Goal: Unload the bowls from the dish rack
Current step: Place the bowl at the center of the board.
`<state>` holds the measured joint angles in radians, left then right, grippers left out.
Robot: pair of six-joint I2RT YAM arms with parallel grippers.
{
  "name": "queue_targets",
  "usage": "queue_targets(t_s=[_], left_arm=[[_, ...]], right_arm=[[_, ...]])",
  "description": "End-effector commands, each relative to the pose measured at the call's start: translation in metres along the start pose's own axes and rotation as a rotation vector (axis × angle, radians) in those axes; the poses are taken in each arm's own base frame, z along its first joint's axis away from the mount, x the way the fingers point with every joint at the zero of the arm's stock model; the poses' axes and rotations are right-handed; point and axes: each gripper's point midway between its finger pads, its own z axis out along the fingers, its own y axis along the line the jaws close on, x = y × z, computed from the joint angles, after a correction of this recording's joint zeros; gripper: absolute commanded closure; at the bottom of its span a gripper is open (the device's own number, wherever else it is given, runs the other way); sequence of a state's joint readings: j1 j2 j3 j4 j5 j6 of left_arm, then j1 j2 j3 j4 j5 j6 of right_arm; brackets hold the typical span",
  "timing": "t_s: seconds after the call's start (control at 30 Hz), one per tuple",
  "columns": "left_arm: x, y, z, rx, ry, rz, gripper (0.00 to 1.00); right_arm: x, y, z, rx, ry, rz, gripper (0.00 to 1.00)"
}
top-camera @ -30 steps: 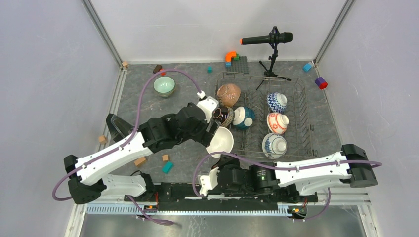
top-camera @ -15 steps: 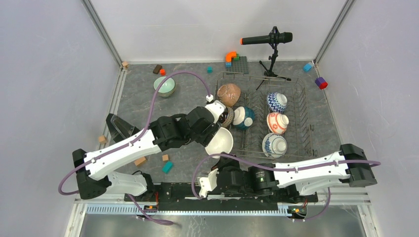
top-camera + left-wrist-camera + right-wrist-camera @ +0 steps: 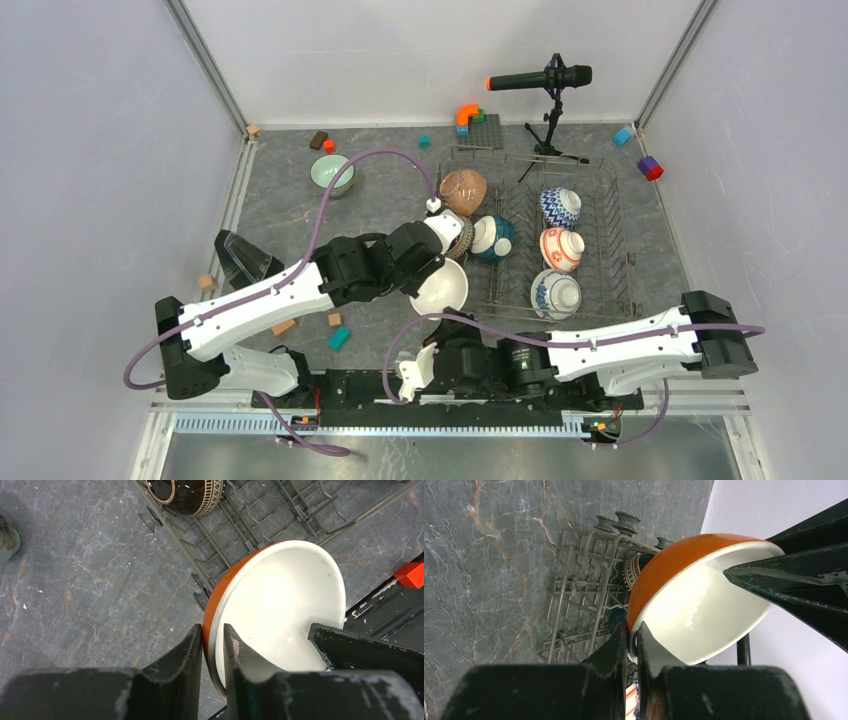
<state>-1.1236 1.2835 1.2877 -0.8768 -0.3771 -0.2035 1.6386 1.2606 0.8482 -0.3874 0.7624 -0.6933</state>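
Note:
An orange bowl (image 3: 441, 288) with a white inside hangs tilted at the near left corner of the dish rack (image 3: 610, 230). My right gripper (image 3: 633, 640) is shut on its lower rim. My left gripper (image 3: 214, 641) straddles the rim of the same orange bowl (image 3: 280, 605), one finger on the orange wall and one inside, closing on it. In the rack stand a brown speckled bowl (image 3: 463, 190), a dark striped bowl (image 3: 455, 237), a teal bowl (image 3: 493, 238) and three patterned bowls (image 3: 561, 248). A pale green bowl (image 3: 332, 173) sits on the table at the far left.
A microphone on a tripod (image 3: 545, 80) stands behind the rack, beside a grey studded plate (image 3: 485, 130). Small toy blocks (image 3: 339, 337) lie scattered on the grey table. White walls close the left, right and far sides.
My left gripper has moved down to the orange bowl and is closing its jaws over the rim. The right gripper has kept its hold on the bowl.

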Motion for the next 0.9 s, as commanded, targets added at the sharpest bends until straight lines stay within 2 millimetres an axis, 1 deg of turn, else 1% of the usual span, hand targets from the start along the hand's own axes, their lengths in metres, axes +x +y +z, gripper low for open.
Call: queue_targets(t_s=[0.0, 0.13, 0.17, 0.2, 0.23, 0.27, 0.33, 0.37, 0.4, 0.43, 0.47, 0.5, 0.6, 0.67, 0.77, 0.87], left_arm=[[-0.013, -0.002, -0.007, 0.020, -0.030, 0.018, 0.77], [-0.012, -0.005, -0.007, 0.034, -0.029, 0.011, 0.93], [-0.013, -0.005, -0.008, 0.035, -0.031, 0.007, 0.97], [-0.013, -0.006, -0.008, 0.040, -0.032, 0.005, 0.98], [-0.013, -0.006, -0.008, 0.041, -0.031, 0.004, 0.98], [-0.013, -0.006, -0.008, 0.041, -0.032, -0.003, 0.98], [-0.012, -0.007, -0.007, 0.039, -0.034, -0.011, 0.98], [-0.011, -0.006, -0.006, 0.035, -0.033, -0.016, 0.98], [-0.011, -0.006, -0.006, 0.034, -0.037, -0.023, 0.98], [-0.011, -0.006, -0.006, 0.033, -0.041, -0.031, 0.98], [-0.012, -0.006, -0.007, 0.032, -0.048, -0.038, 0.98], [-0.014, -0.005, -0.008, 0.029, -0.058, -0.048, 0.98], [-0.023, 0.000, -0.014, 0.011, -0.101, -0.081, 0.98], [-0.032, 0.010, -0.020, -0.031, -0.141, -0.106, 0.98], [-0.045, 0.033, -0.031, -0.123, -0.203, -0.151, 0.98], [-0.055, 0.058, -0.039, -0.167, -0.238, -0.238, 0.98]], right_arm=[[-0.015, -0.029, -0.007, 0.091, -0.022, 0.054, 1.00], [-0.016, -0.031, -0.008, 0.103, -0.015, 0.062, 1.00], [-0.016, -0.032, -0.008, 0.108, -0.011, 0.066, 0.98], [-0.015, -0.033, -0.007, 0.116, -0.006, 0.074, 0.92], [-0.015, -0.035, -0.008, 0.130, -0.001, 0.086, 0.83], [-0.015, -0.038, -0.009, 0.140, 0.000, 0.104, 0.69], [-0.018, -0.039, -0.010, 0.133, -0.018, 0.130, 0.47], [-0.022, -0.038, -0.011, 0.123, -0.038, 0.145, 0.38], [-0.025, -0.038, -0.012, 0.112, -0.061, 0.162, 0.32], [-0.028, -0.037, -0.013, 0.102, -0.081, 0.177, 0.21], [-0.031, -0.037, -0.015, 0.092, -0.102, 0.192, 0.07], [-0.035, -0.038, -0.017, 0.081, -0.122, 0.202, 0.02], [-0.046, -0.044, -0.028, 0.066, -0.181, 0.248, 0.02], [-0.055, -0.050, -0.036, 0.046, -0.232, 0.305, 0.02], [-0.069, -0.076, -0.059, 0.052, -0.342, 0.454, 0.02], [-0.073, -0.106, -0.086, 0.106, -0.488, 0.623, 0.02]])
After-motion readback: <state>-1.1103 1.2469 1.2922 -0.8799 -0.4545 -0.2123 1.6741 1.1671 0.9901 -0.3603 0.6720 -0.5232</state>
